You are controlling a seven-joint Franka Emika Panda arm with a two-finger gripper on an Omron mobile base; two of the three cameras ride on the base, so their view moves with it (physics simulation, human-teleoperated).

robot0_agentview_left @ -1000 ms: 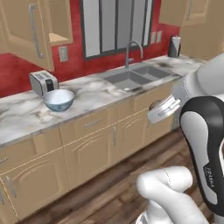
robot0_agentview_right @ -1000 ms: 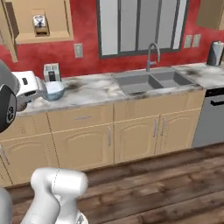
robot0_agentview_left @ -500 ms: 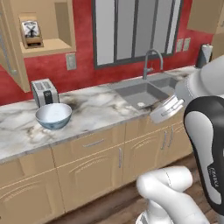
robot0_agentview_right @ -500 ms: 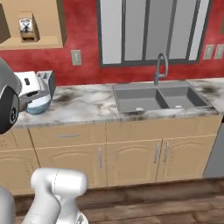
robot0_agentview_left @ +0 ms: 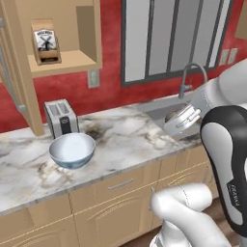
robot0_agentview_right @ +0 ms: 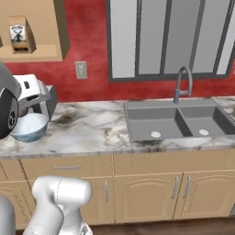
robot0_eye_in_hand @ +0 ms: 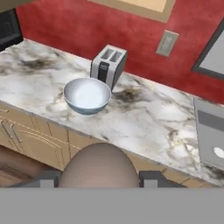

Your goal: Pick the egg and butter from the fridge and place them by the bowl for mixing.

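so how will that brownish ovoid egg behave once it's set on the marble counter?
The brownish ovoid egg sits between the dark fingertips. Rounded with no flat face, it will likely roll on the smooth marble counter. Probably fragile, so lower it gently.

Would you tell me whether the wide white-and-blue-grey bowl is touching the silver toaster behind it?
Apart: the hand view shows a strip of marble counter between the bowl and the toaster.

Egg (robot0_eye_in_hand: 98,166) gripped in tool (robot0_eye_in_hand: 99,180); bowl (robot0_eye_in_hand: 87,95) not touching toaster (robot0_eye_in_hand: 108,66).
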